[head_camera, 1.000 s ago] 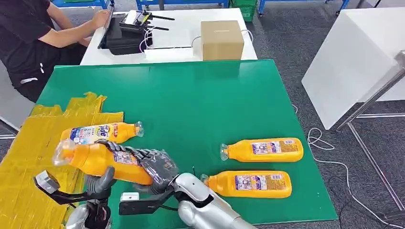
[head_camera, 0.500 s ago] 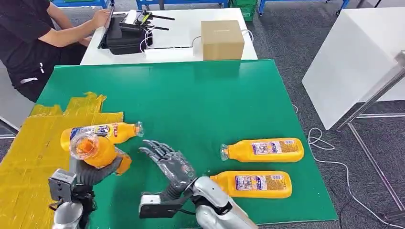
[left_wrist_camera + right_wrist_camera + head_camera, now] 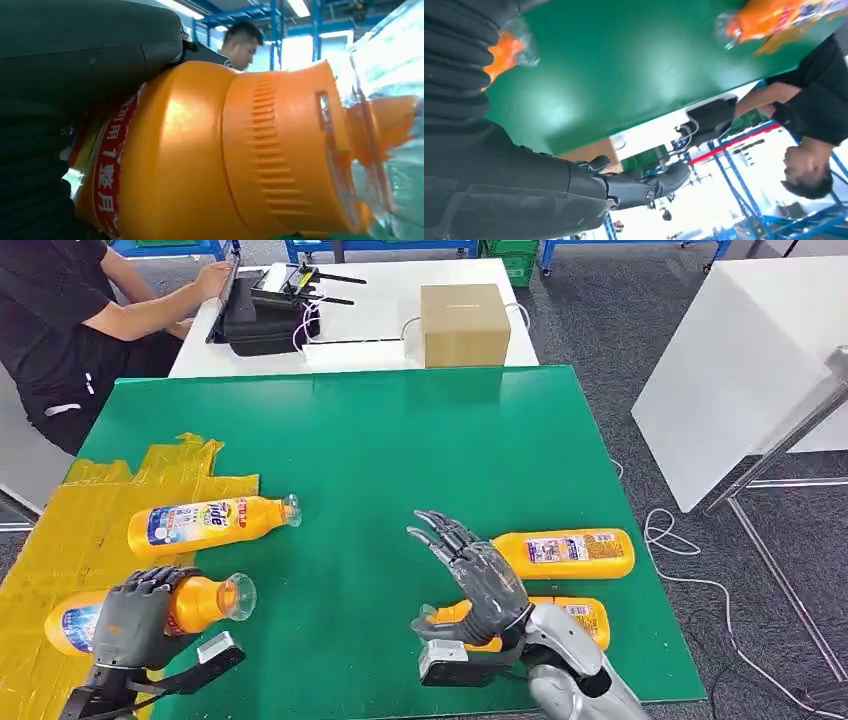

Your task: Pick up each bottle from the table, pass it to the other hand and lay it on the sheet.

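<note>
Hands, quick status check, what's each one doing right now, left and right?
Left hand: gripping an orange bottle in the air above the yellow sheet.
Right hand: open, fingers spread, holding nothing, above the two bottles on the green table.

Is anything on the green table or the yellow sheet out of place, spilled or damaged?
No spill or damage shows. One oddity: the bottle lying free overhangs the yellow sheet, its neck on the green table. The left hand holds another bottle.
</note>
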Controlling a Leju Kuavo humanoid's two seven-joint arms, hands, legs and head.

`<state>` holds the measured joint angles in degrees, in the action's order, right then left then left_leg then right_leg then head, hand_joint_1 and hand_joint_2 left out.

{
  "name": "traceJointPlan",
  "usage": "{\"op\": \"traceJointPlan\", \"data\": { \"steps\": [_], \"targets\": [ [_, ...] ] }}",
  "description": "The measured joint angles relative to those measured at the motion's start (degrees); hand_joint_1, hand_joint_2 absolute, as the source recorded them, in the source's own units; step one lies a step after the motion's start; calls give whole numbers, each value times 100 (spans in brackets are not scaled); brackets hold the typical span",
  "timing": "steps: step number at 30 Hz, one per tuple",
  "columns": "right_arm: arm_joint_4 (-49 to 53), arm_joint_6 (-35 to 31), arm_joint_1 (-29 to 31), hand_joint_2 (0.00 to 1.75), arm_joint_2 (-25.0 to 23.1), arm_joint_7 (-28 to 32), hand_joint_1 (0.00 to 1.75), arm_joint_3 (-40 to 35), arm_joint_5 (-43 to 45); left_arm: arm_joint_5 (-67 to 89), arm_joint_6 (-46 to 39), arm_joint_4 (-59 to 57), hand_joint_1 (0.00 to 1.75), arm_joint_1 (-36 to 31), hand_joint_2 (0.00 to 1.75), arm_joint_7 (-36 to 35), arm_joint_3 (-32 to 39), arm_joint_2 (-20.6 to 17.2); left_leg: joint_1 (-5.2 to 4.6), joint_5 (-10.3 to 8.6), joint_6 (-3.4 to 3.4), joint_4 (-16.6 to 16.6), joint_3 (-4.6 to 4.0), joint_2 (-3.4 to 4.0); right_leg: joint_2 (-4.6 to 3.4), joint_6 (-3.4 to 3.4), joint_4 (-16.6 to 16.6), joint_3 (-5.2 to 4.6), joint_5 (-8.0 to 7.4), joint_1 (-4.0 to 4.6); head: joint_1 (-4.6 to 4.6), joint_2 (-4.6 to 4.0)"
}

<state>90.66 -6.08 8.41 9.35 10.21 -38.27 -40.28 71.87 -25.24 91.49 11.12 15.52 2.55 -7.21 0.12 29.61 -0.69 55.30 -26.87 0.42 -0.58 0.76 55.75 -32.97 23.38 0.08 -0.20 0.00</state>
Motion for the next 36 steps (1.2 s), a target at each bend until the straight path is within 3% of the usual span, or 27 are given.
{"op": "traceJointPlan", "data": {
  "steps": [7, 14, 15, 16, 23, 27, 36],
  "targets": [
    [147, 44, 4, 175, 177, -48, 0, 46, -2, 22, -13, -221, 175, -30, 175, -92, -229, -151, 3, 0, 0, 0, 6, 1, -1, 0, 1, -1, 0, 3, 0, 0],
    [0, 573, 228, 175, 608, -453, 0, 55, -256, 41, 59, -810, 175, -279, 175, -241, -688, -309, -2, -1, -1, 0, -1, 0, 1, 1, 0, 3, 0, -11, 0, 0],
    [-52, 679, 279, 175, 715, -505, 0, 55, -245, 39, 59, -887, 0, -306, 175, -256, -743, -339, -3, -1, -2, 0, 0, 0, 1, 1, 0, 4, 0, -12, 2, 0],
    [-94, 746, 326, 175, 798, -522, 0, 55, -227, 37, 59, -949, 0, -338, 0, -262, -791, -365, -4, -1, -2, 1, 0, 0, 1, 1, 0, 4, 0, -13, 0, 0],
    [-332, 1301, 679, 175, 1268, -824, 0, -22, -98, 26, 135, -1195, 0, -440, 0, -264, -1097, -687, -4, -1, -3, 1, 1, 0, 2, 1, 0, 1, 0, -9, -5, 0],
    [-435, 1794, 967, 175, 1796, -1042, 0, -207, 48, -125, 9, -1248, 0, -435, 0, -223, -1180, -761, -4, -2, -3, 1, -2, -8, 7, 1, 1, 3, 0, -10, 0, 0],
    [-48, 1860, 1026, 175, 2769, -1071, 0, -273, 572, -179, -302, -1082, 0, -296, 0, -195, -1178, -772, -5, 3, -7, 2, -2, -8, 8, 2, -1, 2, 1, -13, 0, 0]
  ]
}}
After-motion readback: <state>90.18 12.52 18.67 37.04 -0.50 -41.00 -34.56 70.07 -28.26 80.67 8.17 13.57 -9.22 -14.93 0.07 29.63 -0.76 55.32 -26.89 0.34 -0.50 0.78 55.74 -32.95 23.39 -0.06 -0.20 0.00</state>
